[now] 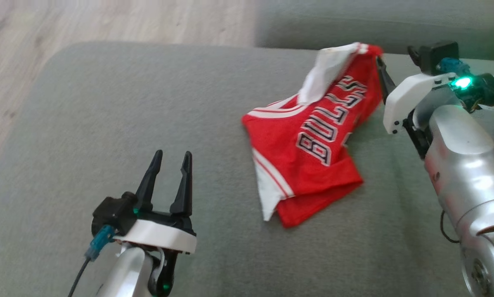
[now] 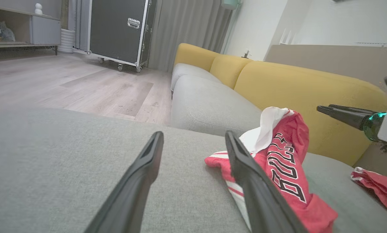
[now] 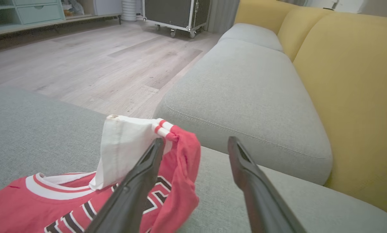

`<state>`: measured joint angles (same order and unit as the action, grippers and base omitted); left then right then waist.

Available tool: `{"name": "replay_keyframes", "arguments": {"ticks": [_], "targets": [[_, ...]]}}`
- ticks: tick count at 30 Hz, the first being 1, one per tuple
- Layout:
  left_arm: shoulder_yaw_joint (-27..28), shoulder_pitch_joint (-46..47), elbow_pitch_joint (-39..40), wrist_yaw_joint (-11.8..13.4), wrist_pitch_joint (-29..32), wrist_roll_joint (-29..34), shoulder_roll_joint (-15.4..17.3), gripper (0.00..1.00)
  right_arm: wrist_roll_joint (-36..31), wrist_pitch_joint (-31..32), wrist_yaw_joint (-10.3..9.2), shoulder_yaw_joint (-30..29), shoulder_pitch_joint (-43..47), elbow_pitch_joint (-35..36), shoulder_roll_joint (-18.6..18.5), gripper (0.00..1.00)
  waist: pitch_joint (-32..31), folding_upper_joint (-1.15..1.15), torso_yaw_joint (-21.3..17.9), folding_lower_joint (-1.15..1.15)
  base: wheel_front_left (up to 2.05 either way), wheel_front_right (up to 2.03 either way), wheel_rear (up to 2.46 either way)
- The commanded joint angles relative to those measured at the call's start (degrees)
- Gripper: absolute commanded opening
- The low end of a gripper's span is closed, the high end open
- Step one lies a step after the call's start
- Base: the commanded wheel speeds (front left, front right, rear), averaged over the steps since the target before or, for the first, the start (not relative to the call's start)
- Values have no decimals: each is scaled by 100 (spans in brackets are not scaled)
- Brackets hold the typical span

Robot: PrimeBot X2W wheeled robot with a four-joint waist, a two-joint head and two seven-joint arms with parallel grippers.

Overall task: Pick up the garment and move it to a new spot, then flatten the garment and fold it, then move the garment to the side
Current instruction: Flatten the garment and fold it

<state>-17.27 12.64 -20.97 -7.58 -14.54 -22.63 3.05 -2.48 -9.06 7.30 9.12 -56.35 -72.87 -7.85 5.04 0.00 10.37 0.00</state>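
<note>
Head view: the garment [image 1: 313, 152], a red jersey with white trim, lay crumpled on the grey seat cushion [image 1: 106, 123] right of centre. Its long axis ran from a raised white-and-red peak at the upper right down to a loose corner at lower centre. The right gripper [image 1: 381, 70] stood at the upper right, just beside that peak, and was much the nearer arm. The left gripper [image 1: 173, 159] sat at the lower left, jaws apart and empty, well apart from the cloth, which lay to its upper right.

Left wrist view: the left gripper [image 2: 193, 136] showed both fingers spread over bare cushion. The garment [image 2: 287, 161] lay to the right, partly behind the right-hand finger, with the other arm's gripper [image 2: 322, 110] high at the right edge beyond the peak.

Right wrist view: the right gripper [image 3: 196, 140] was wide open with nothing between its fingers. The garment [image 3: 183, 161] filled the lower left, its peak standing at the tip of the left-hand finger. Whether cloth hung on that finger could not be told. Flattening would likely mean a reach left and down along the axis.
</note>
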Motion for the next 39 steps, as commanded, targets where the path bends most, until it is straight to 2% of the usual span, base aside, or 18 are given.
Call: {"name": "replay_keyframes", "arguments": {"ticks": [1, 6, 14, 18, 20, 24, 28, 33, 39], "targets": [[231, 91, 214, 9, -46, 61, 52, 100, 115, -2, 19, 170, -214, 102, 123, 100, -225, 0, -290, 0, 0, 0, 0], [308, 4, 227, 9, -46, 91, 52, 100, 490, 47, 19, 508, -248, 110, 71, 100, -393, 0, -538, 0, 0, 0, 0], [319, -55, 266, 9, -46, 117, 41, 100, 1085, -403, 19, 691, 75, 588, -71, 100, -489, 0, -661, 0, 0, 0, 0], [360, -43, 312, 9, -46, 129, 39, 100, 1379, -577, 19, 385, 723, 1302, -112, 100, -514, 0, -692, 0, 0, 0, 0], [407, -71, 341, 9, -46, 140, 38, 100, 1416, -588, 19, 118, 1217, 1965, -82, 100, -519, 0, -732, 0, 0, 0, 0], [447, -181, 374, 9, -46, 159, 30, 100, 1296, -592, 19, -455, 2595, 3376, 201, 100, -545, 0, -830, 0, 0, 0, 0], [466, -257, 382, 9, -46, 164, 24, 100, 1179, -593, 19, -752, 3868, 4384, 434, 100, -569, 0, -881, 0, 0, 0, 0], [448, -277, 377, 9, -46, 173, 20, 100, 1213, -593, 19, -761, 4584, 4934, 492, 100, -551, 0, -898, 0, 0, 0, 0], [368, -172, 373, 9, -46, 175, 23, 100, 1301, -418, 19, -604, 4591, 5177, 495, 100, -434, 0, -790, 0, 0, 0, 0]]}}
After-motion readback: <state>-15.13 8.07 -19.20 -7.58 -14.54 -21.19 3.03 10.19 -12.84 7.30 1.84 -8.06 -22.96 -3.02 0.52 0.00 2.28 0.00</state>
